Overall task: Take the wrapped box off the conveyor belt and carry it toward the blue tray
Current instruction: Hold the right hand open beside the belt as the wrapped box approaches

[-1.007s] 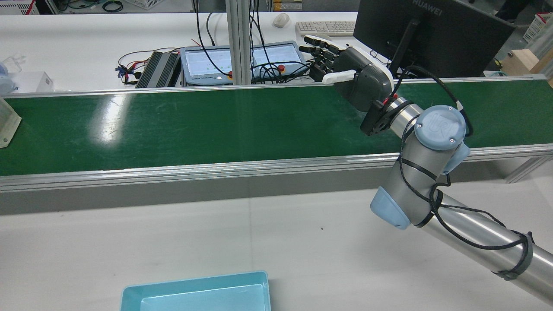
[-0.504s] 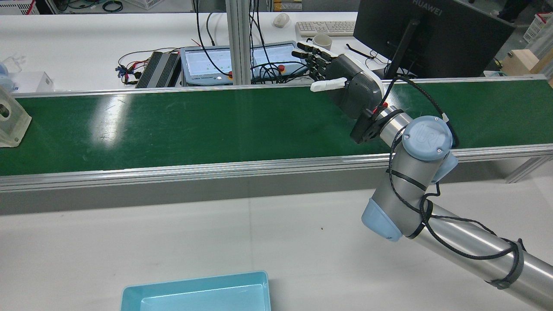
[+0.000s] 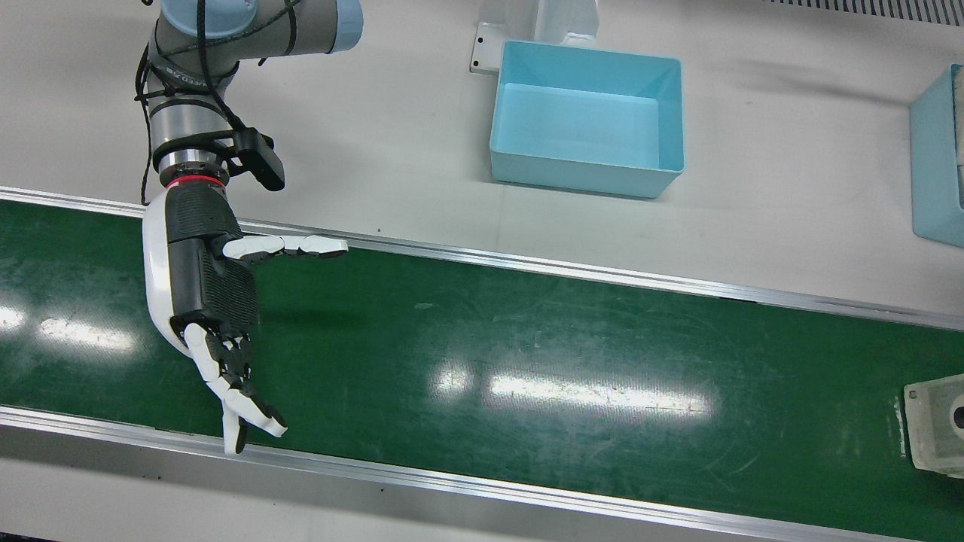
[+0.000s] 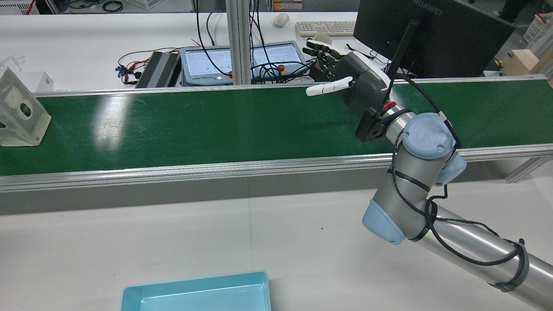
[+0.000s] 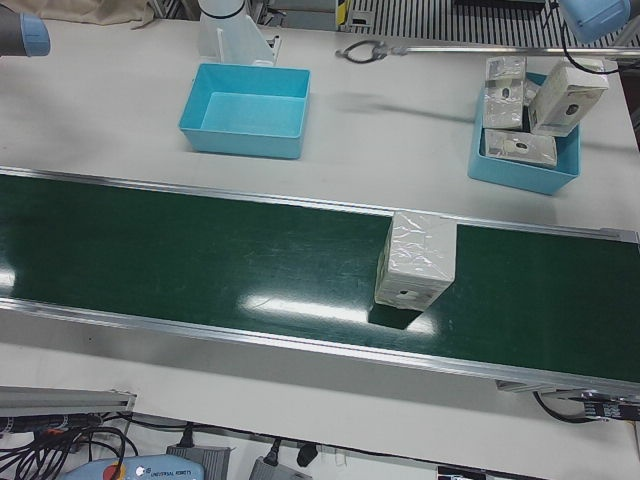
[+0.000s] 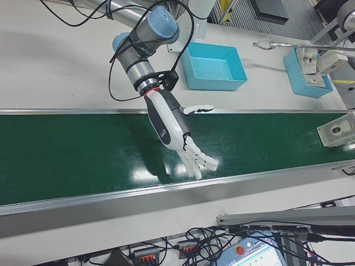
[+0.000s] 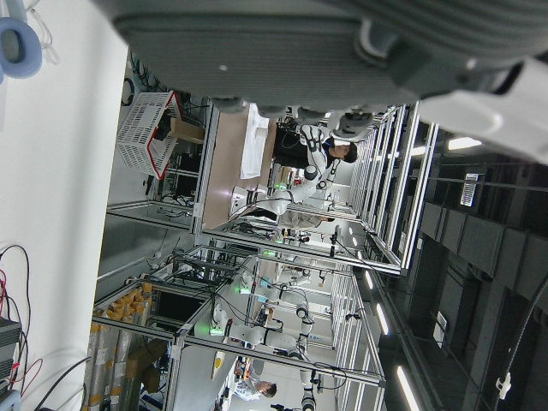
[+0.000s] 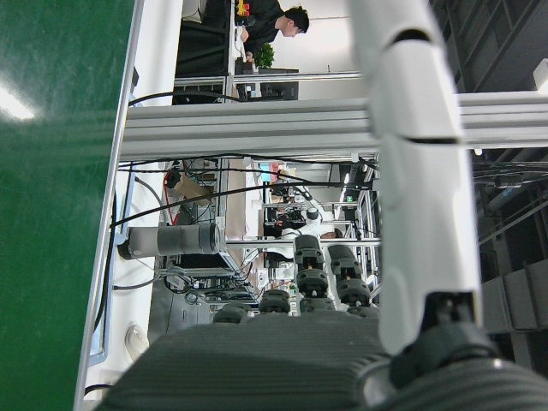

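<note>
As the box (image 4: 19,114) has ridden further in along the belt (image 4: 216,125) from its far end over the last second, it stands upright and well apart from your right hand (image 3: 199,286). That hand hangs over the belt spread wide and empty, so you can judge this the wait-and-intercept stage, with the tray (image 3: 587,120) empty behind. Your left hand's fingers cannot be made out.

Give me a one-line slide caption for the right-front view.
Right hand open above the green conveyor belt as the wrapped box approaches from the belt's far end; blue tray waits empty.
</note>
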